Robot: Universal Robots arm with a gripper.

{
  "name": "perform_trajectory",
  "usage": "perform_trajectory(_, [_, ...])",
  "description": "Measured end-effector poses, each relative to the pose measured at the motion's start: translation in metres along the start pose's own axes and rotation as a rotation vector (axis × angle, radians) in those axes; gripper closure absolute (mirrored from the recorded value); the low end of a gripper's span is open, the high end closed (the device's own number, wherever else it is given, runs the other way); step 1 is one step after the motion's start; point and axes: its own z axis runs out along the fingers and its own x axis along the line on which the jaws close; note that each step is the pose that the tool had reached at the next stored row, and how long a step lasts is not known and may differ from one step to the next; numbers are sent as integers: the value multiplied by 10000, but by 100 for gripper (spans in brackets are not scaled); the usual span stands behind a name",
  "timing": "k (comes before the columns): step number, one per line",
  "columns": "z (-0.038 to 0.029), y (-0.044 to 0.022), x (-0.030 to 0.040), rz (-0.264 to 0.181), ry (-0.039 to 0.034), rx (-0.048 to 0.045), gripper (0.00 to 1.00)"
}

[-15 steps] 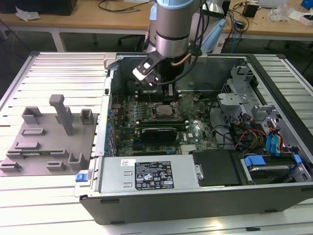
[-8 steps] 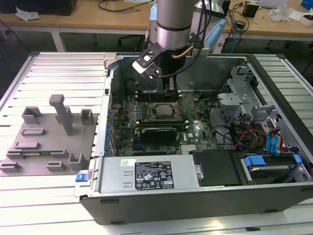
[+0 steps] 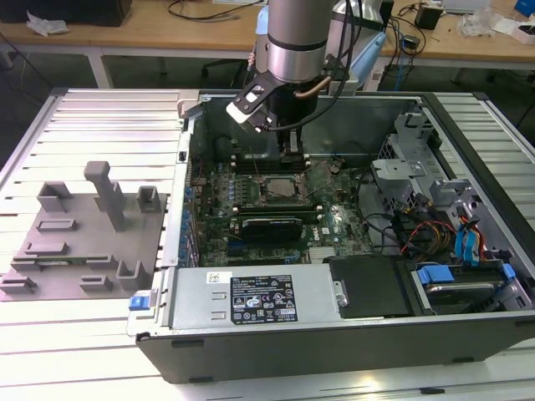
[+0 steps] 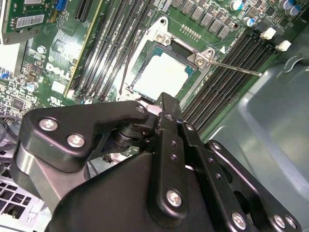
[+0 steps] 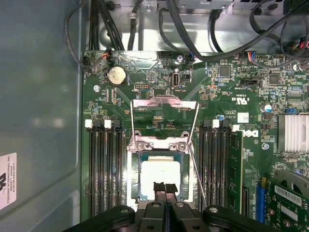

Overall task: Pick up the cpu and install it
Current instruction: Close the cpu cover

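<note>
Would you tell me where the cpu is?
In both wrist views the cpu lies in the motherboard socket, between the memory slots, beneath the gripper.

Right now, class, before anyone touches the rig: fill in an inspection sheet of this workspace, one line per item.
Surface: slatted metal table, carrying an open computer case.
Job's things: cpu lies in the socket, load plate raised.
Clutter: grey fixture tray, at the exterior view's left of the case.
Pincer: shut, tips over the cpu; contact unclear.
Cables: black cables beside the motherboard.
Surroundings: wooden benches behind.
</note>
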Motion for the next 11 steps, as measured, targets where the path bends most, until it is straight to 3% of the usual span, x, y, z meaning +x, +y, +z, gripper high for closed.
perform_trajectory(11, [-63, 1, 0, 0, -2, 1, 89])
